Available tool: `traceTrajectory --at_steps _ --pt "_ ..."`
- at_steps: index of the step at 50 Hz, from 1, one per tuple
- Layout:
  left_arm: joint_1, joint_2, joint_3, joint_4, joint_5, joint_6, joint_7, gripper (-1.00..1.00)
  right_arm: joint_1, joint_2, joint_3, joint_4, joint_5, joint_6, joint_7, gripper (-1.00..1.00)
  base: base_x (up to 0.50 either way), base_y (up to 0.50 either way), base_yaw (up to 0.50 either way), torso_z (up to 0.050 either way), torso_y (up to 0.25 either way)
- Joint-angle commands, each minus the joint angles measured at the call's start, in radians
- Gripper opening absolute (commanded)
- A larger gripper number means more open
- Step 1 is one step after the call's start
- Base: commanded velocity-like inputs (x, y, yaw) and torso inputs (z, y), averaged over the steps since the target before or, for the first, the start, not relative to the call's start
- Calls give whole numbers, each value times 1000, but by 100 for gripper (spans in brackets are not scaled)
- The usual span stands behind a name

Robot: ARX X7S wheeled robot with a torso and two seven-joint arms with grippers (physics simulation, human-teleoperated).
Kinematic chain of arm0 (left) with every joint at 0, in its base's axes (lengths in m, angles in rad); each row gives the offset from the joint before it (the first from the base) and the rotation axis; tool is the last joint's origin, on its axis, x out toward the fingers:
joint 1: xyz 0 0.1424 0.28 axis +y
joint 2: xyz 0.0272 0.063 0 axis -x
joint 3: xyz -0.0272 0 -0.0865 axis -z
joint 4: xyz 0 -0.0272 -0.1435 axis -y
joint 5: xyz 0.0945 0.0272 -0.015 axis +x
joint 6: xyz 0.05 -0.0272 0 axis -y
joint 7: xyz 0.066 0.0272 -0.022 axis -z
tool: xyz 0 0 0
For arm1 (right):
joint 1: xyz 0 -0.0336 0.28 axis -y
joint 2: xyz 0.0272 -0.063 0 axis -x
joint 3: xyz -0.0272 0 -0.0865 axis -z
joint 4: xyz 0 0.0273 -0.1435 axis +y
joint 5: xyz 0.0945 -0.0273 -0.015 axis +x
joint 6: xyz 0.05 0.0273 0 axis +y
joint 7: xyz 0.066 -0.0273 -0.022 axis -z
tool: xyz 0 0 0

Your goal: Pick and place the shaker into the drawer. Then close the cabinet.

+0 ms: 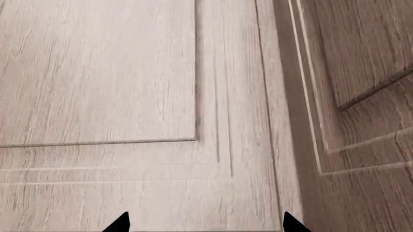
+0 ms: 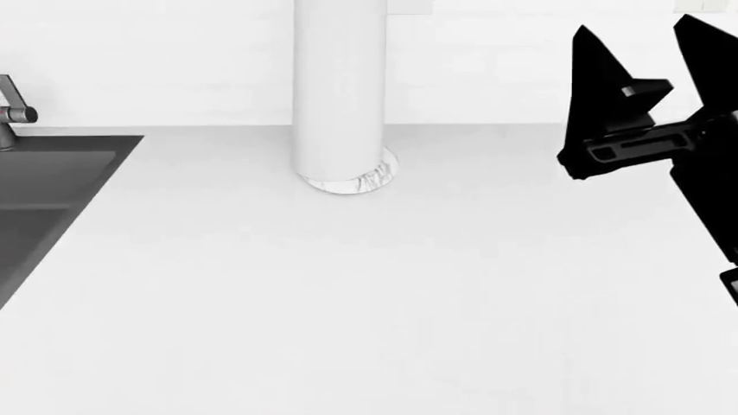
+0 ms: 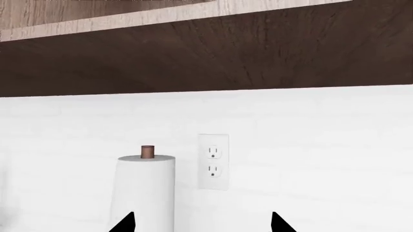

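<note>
White countertop (image 2: 381, 294) fills the head view, paper-towel roll (image 2: 341, 86) at upper centre, sink (image 2: 47, 199) at left. Right gripper (image 2: 645, 52) raised upper right, fingers apart; left gripper (image 1: 206, 224) faces cabinet (image 1: 129, 96) panels, fingers apart.

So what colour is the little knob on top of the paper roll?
Copper-brown knob, clearest in the right wrist view.

The paper-towel column (image 2: 341, 91) runs off the head view's top; the sink (image 2: 47, 203) and the right gripper (image 2: 663, 43) are cropped.
</note>
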Motion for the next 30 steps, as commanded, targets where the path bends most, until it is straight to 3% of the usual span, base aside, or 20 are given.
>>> traceTrajectory --at_steps 1,12,30 --pt "-131 27 38 -61 34 -93 12 100 10 6 0 -1 13 1 10 100 0 0 0 0 0" --pt "-232 82 75 -130 116 -125 77 100 14 11 -1 -4 20 0 15 100 0 0 0 0 0" --pt "-368 216 46 -251 38 -143 124 100 25 15 -14 -1 25 1 21 100 0 0 0 0 0"
